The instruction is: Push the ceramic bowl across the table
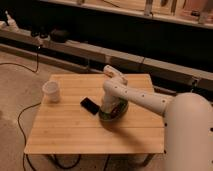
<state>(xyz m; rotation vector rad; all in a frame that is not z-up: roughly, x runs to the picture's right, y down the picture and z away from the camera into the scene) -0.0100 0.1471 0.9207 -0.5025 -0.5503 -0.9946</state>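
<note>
Closed hand set in the bowl, mid-push

The hand (107,106), fingers shut and gripping nothing I can make out, reaches down from the white arm into the near-left side of the ceramic bowl (119,113). The bowl stands right of centre on the surface (75,132). A dark phone (90,105) lies just beside its left rim, perhaps touching. A white cup (51,92) stands well apart to the left, and a pale object (115,73) lies behind the arm. This looks like the pushing step itself. The next move likely calls for a low, steady slide against the rim, keeping the bowl flat.
</note>
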